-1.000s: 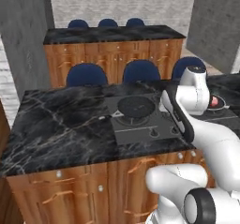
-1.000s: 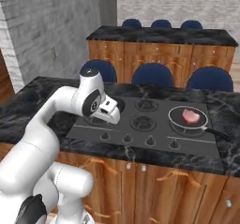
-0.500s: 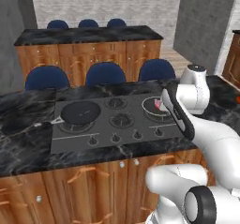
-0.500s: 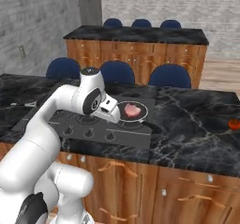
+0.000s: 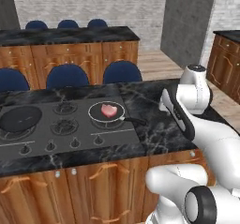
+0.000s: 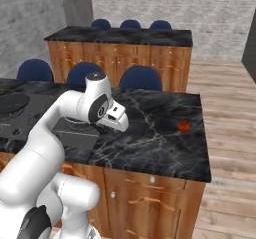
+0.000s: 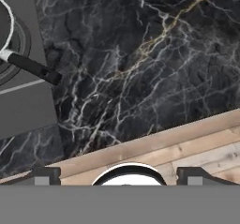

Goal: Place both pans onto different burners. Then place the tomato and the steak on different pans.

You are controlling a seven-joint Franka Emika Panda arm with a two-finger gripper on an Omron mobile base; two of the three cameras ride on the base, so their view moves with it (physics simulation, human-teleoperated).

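The pincer hung spread and empty above the bare marble counter, at the right edge of the cooktop. Both pans already sat on burners: the skillet far off to the pincer's left, and the rimmed pan just left of it with the steak lying in it, its handle pointing toward the pincer. So the step in hand, as I judged it, was fetching the tomato, which lay alone on the counter well to the pincer's right, near the far end of the island. To do it well the arm would need to swing right over the open marble, come down straight over the ball with the tips spread to either side of its middle, and close gently, since a round thing of that kind would likely roll away from a glancing touch. Afterwards it had to go to the empty skillet, not the pan with the steak, which meant a long carry across the whole cooktop and over the pan handle. Nothing stood between the pincer and the tomato; the blue chairs behind the island and the second counter beyond them were well clear.
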